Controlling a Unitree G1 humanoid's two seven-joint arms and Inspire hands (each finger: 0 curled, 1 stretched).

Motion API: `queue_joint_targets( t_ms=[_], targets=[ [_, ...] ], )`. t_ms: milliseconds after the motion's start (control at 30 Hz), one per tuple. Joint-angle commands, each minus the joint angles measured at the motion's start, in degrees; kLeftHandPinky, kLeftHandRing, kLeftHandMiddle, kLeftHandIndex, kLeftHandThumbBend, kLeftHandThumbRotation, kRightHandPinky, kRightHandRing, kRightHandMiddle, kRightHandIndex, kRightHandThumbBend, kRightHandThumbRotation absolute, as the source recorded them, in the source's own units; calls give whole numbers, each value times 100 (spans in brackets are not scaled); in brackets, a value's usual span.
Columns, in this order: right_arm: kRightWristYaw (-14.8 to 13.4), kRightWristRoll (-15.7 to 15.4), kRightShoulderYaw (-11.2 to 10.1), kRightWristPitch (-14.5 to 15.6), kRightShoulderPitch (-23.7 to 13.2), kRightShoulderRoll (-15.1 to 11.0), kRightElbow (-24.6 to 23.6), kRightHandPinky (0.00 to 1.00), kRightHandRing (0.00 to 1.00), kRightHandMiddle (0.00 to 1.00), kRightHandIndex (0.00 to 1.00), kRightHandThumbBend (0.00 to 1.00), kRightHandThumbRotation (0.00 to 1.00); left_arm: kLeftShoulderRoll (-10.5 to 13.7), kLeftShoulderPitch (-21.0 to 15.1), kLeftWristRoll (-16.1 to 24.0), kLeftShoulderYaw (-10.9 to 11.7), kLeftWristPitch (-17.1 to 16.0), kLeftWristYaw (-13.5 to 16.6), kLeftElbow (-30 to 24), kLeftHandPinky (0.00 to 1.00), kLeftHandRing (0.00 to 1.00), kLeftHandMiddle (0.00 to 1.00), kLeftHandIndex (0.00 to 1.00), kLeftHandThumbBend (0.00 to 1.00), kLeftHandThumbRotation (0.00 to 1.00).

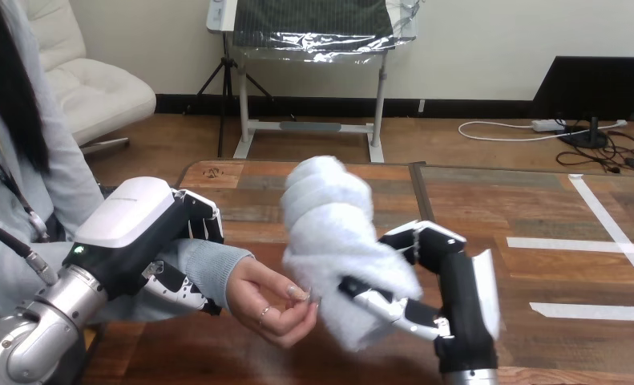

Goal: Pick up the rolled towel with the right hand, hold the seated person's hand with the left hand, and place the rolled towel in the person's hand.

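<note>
Wooden table (474,200) ahead of me, white tape strips (570,242) at 3 o'clock. Near center my right hand (451,281) grips the white rolled towel (329,233), which hides most of its fingers (393,309). At 8 o'clock my left hand (129,216) curls round the person's wrist (209,265). The person's hand (277,303) sits cupped beside the towel's lower end; contact is unclear.

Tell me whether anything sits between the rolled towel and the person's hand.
Nothing visible does. The rolled towel, gripped by the right hand, is right beside the person's hand; the left hand holds the wrist on the far side.
</note>
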Motion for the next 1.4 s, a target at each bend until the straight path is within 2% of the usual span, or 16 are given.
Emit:
queue_joint_targets(
  t_ms=[0,300,633,900,1367],
  targets=[
    [-59,-42,183,-75,-423,101,-108,27,33,41,40,68,0,-117,-306,-239,192,-148,53,-463,28,29,32,34,100,0],
    [-79,-150,441,-71,-360,159,-178,27,33,41,40,68,0,-148,-290,-188,181,-91,61,-500,28,29,33,34,100,0],
    [-579,-595,713,-15,-286,203,-316,27,33,40,40,72,0,-177,-274,-122,162,-36,93,-531,28,30,33,35,100,2],
    [-933,-790,880,33,-237,237,-394,26,32,40,38,71,0,-207,-290,-108,148,-62,141,-474,28,30,34,35,100,2],
    [-869,-702,1003,-9,-186,219,-437,26,32,40,39,69,0,-260,-327,-129,121,-111,136,-349,28,30,34,35,100,3]
  ],
)
